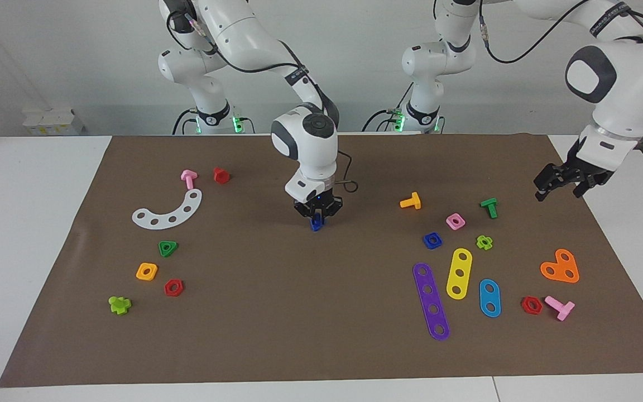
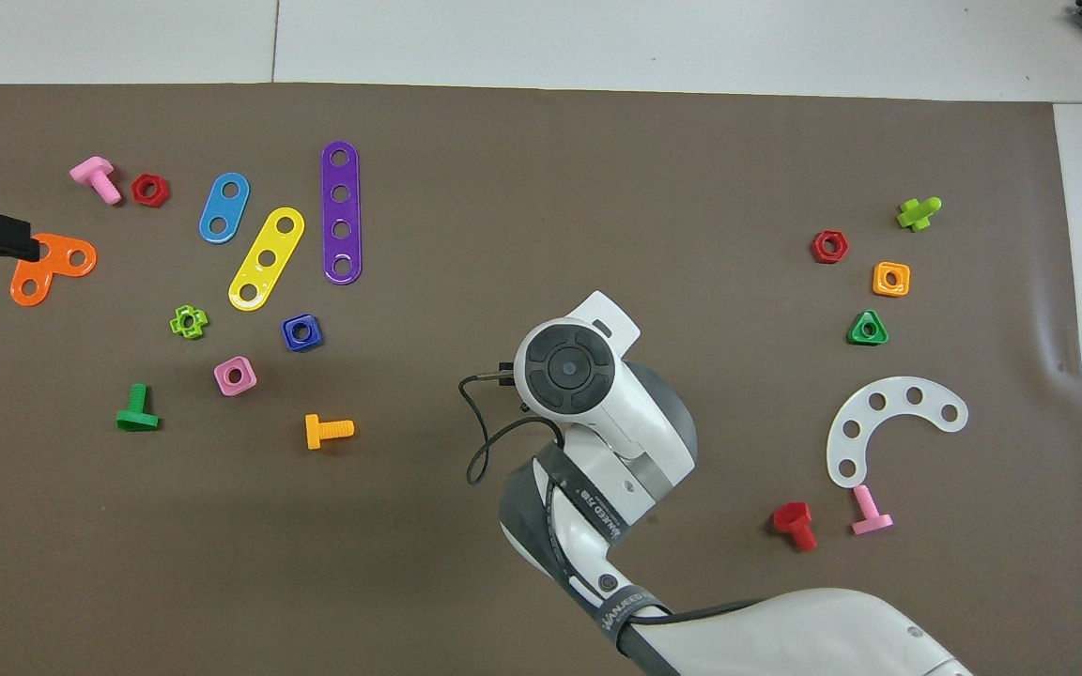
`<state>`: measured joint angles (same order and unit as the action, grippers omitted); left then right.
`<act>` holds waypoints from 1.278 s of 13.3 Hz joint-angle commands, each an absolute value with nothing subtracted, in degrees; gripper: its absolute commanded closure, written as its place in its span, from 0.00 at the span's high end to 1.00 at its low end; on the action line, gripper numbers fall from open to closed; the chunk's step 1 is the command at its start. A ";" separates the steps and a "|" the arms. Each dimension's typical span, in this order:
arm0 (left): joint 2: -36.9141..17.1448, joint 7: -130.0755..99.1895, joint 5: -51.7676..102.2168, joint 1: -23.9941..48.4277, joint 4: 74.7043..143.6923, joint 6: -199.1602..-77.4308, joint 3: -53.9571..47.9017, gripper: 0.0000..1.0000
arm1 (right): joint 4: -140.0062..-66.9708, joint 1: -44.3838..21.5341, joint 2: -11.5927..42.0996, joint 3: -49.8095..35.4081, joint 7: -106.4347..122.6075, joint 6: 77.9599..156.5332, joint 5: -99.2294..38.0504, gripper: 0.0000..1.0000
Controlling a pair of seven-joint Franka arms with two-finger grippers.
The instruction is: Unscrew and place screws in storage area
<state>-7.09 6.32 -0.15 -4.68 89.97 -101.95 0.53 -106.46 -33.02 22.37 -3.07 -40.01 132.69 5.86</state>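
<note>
My right gripper (image 1: 317,219) points straight down over the middle of the brown mat (image 1: 310,312), shut on a small dark-blue screw (image 1: 315,225) that sticks out below its fingertips, close to the mat. In the overhead view the arm's wrist (image 2: 567,368) hides both gripper and screw. The matching blue rounded-square nut (image 1: 432,240) lies alone on the mat toward the left arm's end; it also shows in the overhead view (image 2: 301,331). My left gripper (image 1: 559,187) hangs open and empty over the mat's edge at the left arm's end, near the orange heart-shaped plate (image 2: 45,268), and is moving.
Purple (image 1: 432,301), yellow (image 1: 459,273) and blue (image 1: 489,297) strips, pink nut (image 1: 455,221), orange (image 1: 411,201), green (image 1: 489,207) and pink (image 1: 560,306) screws lie around the blue nut. At the right arm's end lie a white arc (image 1: 169,211), green triangular nut (image 1: 167,248), more nuts and screws.
</note>
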 commanded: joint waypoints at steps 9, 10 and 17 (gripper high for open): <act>-2.55 2.66 -1.41 0.61 91.75 -95.18 -1.49 1.00 | -113.55 -21.64 13.89 -3.25 -33.06 133.68 7.03 0.00; -2.29 0.55 -1.41 1.49 92.11 -95.53 -1.49 1.00 | -113.64 -19.62 13.71 -3.25 -31.13 133.42 7.12 0.00; -2.11 2.81 -1.41 1.14 92.90 -96.24 -1.14 1.00 | -119.18 -6.52 12.48 -3.25 -19.71 140.36 7.03 0.00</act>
